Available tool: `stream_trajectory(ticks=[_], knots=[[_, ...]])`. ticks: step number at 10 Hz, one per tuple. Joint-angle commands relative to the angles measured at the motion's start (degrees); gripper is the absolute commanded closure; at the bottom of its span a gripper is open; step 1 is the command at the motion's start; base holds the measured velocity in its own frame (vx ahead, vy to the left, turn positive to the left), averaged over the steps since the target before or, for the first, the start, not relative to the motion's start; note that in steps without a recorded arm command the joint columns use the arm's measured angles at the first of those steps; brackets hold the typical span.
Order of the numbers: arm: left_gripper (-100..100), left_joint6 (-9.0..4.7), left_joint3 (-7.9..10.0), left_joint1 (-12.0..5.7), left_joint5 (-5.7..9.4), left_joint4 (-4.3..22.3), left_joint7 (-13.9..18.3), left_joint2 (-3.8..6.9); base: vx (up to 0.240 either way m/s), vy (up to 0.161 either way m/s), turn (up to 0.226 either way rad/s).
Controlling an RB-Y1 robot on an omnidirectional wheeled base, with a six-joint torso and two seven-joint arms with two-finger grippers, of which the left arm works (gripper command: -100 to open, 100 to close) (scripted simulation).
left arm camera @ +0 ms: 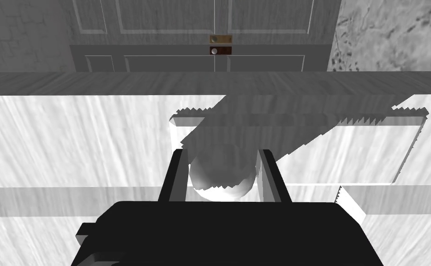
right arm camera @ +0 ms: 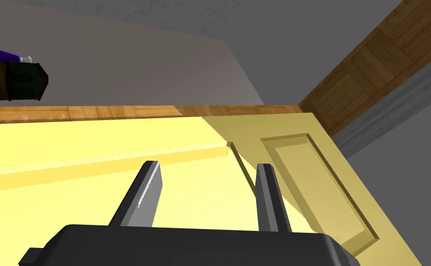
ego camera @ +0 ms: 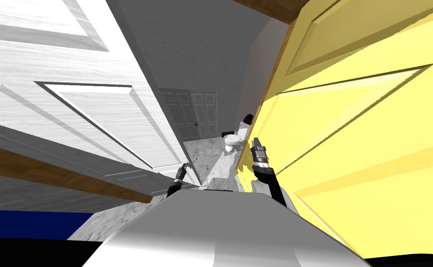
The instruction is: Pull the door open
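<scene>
At white door (ego camera: 72,106), left pincer (left arm camera: 221,154) gripping knob (left arm camera: 221,179), right pincer (right arm camera: 208,165) spread

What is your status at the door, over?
Left gripper shut on knob, white door. Right gripper open beside yellow door. Yellow door stands close opposite.

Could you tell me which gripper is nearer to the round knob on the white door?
Left. The left gripper clasps the knob between its fingers; the right gripper is open, away from it at the yellow door.
</scene>
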Motion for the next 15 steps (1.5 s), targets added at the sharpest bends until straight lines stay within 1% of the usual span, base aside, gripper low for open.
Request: stream_trajectory(ticks=[1,3,5,6,7,14,15], knots=[[100,-0.88,-0.64,1.17,-0.32,-0.3,0.9,0.57,-0.199,0.013,-0.094],[100,-2.27,-1.83,2.43,-0.89,-0.6,2.4,1.75,-0.233,0.036,-0.145],[100,-3.19,-2.61,3.25,-1.27,-0.8,3.4,2.51,-0.213,0.04,-0.106],[100,-2.62,-2.43,3.09,-1.19,-0.8,3.0,2.19,-0.099,0.017,-0.025],[100,-4.0,-3.16,4.19,-1.6,-0.7,3.9,2.83,-0.141,0.027,-0.104],[100,-10.66,-5.86,8.83,-3.26,-0.9,7.8,6.47,-0.211,0.049,-0.128],[100,-9.8,-5.62,8.43,-3.13,-0.9,7.2,6.06,-0.104,0.011,-0.015]])
